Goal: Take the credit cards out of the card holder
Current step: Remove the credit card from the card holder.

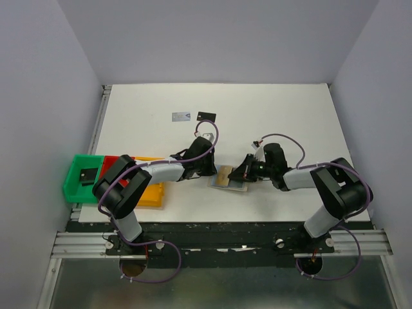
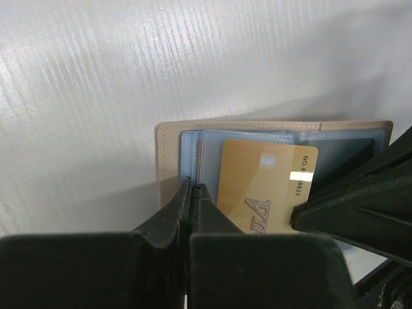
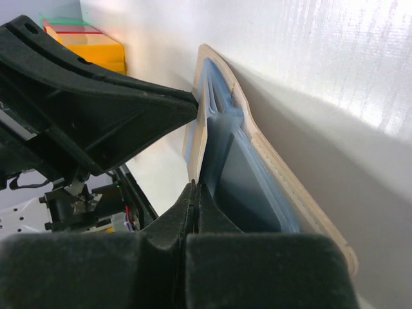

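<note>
Nearest, the left claw (image 2: 192, 190) pinches the edge of the open card holder (image 2: 257, 129) on the tabletop (image 1: 290, 116); the right claw (image 3: 193, 187) is closed too, tips at its blue pockets. An orange-gold card (image 2: 261, 183) juts out. Farther back lie a silvery card (image 1: 181, 116) and a black card (image 1: 206, 116).

The left arm (image 1: 164, 171) and the right arm (image 1: 301, 177) folded inward from their bases, forearms low and aimed at each other. The left gripper (image 1: 210, 171) and right gripper (image 1: 241, 174) sat nearly tip to tip, each with its fingers pressed tight together.
</note>
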Controlling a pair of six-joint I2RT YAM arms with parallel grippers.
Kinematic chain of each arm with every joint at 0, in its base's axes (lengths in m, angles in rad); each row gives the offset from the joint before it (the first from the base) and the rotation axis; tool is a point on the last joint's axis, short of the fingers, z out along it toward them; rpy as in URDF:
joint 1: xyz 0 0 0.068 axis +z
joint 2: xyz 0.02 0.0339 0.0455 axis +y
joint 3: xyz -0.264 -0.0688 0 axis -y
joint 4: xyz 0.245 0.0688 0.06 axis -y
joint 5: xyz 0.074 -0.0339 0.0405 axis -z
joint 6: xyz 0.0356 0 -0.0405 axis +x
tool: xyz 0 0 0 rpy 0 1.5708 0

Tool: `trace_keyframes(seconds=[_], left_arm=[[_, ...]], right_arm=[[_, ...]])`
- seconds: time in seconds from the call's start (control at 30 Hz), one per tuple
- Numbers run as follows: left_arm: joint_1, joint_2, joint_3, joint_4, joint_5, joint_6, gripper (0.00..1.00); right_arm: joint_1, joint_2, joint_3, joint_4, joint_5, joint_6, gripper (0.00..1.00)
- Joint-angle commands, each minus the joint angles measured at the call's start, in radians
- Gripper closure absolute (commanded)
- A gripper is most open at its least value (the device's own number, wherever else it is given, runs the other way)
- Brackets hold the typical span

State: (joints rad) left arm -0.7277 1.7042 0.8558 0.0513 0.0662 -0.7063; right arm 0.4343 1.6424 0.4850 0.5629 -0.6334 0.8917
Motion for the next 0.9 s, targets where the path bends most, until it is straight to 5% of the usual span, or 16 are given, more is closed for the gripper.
trace_keyframes(seconds=[0.0,0.37,0.57,0.87], left_arm=[[-0.007,0.034,-0.032,-0.067,-0.016,-0.010,1.00],[-0.007,0.029,-0.035,-0.070,-0.019,-0.013,1.00],[-0.007,0.038,-0.026,-0.065,-0.006,-0.005,1.00],[-0.007,0.043,-0.024,-0.068,-0.006,-0.004,1.00]], right_arm=[[-0.003,-0.064,0.020,-0.141,0.041,-0.094,1.00],[-0.014,-0.060,0.030,-0.166,0.020,-0.100,0.98],[-0.014,0.033,0.024,-0.032,-0.032,-0.027,0.66],[-0.014,0.099,0.029,0.029,-0.041,0.010,0.59]])
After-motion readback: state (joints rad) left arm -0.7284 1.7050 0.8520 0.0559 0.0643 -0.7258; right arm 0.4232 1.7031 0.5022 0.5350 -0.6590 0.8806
